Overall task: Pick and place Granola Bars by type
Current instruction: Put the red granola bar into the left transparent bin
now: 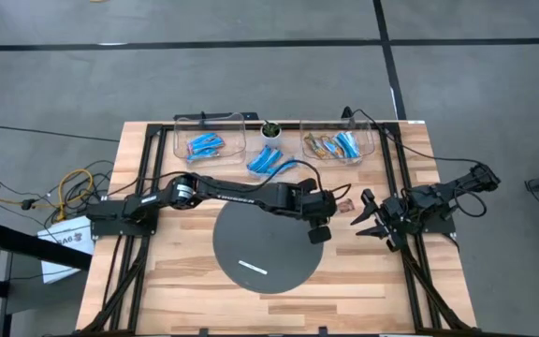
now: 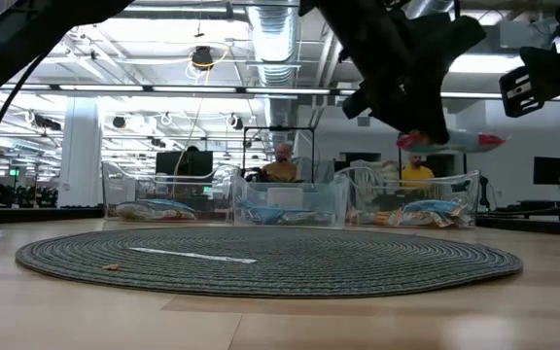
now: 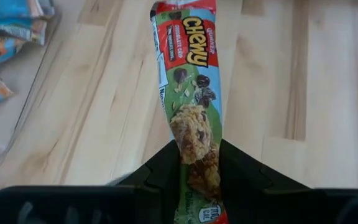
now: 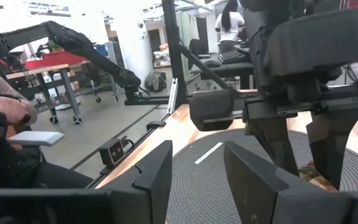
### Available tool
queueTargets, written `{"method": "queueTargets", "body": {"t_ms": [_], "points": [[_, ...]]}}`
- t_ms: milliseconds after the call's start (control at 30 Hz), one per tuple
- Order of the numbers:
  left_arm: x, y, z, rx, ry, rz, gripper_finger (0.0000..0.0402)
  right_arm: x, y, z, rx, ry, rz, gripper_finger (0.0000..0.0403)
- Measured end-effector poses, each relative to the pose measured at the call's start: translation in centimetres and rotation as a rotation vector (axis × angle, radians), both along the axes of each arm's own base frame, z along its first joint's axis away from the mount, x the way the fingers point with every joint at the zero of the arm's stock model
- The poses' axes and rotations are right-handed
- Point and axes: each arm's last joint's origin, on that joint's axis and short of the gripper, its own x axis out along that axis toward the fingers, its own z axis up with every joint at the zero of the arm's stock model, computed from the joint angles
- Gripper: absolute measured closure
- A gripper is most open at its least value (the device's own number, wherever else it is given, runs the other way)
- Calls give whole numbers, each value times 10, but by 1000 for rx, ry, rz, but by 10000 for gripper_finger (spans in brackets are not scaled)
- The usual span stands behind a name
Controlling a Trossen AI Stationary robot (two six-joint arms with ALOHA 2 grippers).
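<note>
Left claw (image 1: pixel 333 208) is clenched on a Chewy granola bar (image 3: pixel 191 106), mid-frame in the high view, just past the upper-right edge of the round dark mat (image 1: pixel 265 245). Low view shows the bar off the desk (image 1: pixel 157 281), roughly level. Right claw (image 1: pixel 371 221) sits right of centre, fingers parted, nothing in them. Three clear bins along the top edge: left bin (image 1: pixel 210 136) and middle pile (image 1: pixel 268 159) hold blue bars; right bin (image 1: pixel 337 142) looks mixed, hard to say.

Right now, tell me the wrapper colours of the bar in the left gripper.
Green wrapper with red ends on the foil-wrapped granola bar, clearest in the left wrist view.
</note>
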Motion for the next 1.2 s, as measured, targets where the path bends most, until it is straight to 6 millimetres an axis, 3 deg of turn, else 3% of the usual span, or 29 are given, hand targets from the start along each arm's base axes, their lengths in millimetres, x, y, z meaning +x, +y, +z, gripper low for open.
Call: {"method": "queueTargets", "body": {"t_ms": [200,633,1200], "points": [[-9,1,4,16,63,8,311,0,0,0,0,0,0,262],[-49,7,46,177,222,40,312,0,0,0,0,0,-1,264],[-107,2,71,254,526,202,381,0,0,0,0,-1,0,263]]}}
